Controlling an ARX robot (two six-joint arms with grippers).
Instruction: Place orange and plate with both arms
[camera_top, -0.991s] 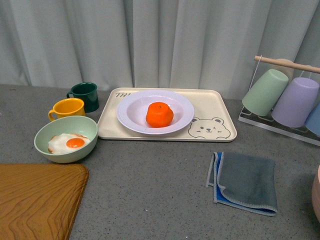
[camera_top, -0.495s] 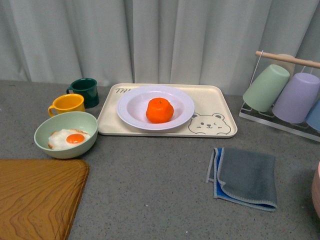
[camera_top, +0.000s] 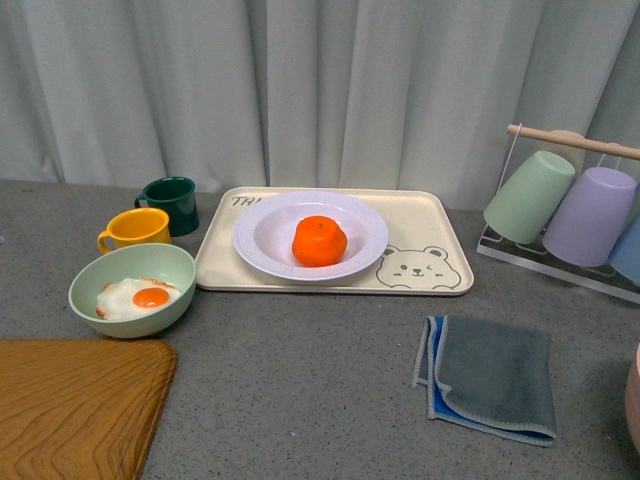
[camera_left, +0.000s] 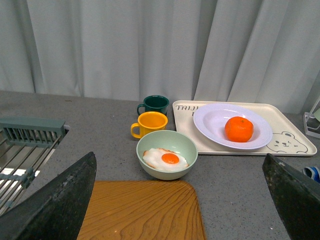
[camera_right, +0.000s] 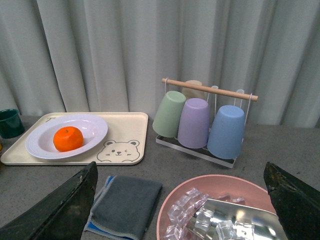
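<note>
The orange (camera_top: 319, 241) sits in the plate (camera_top: 268, 221) on the tray (camera_top: 430, 222), well ahead of both arms' wide-open, empty fingers (camera_left: 60, 200), roughly midway between them.

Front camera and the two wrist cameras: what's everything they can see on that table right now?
orange: one, bright orange, in the plate
plate: one, white, on the bear tray
bear tray: one, beige, centre back
green bowl: one, pale green, holds a fried egg, left of the tray
yellow mug: one, behind the bowl
dark green mug: one, behind the yellow mug
wooden board: one, brown, near left corner
cloth: one, grey over blue, folded, near right
cup rack: one, holding green, purple, blue and beige cups upside down, far right
pink bowl: one, with ice and a metal scoop
dish rack: one, grey, far left
left gripper: dark fingers wide apart, empty
right gripper: same, empty
</note>
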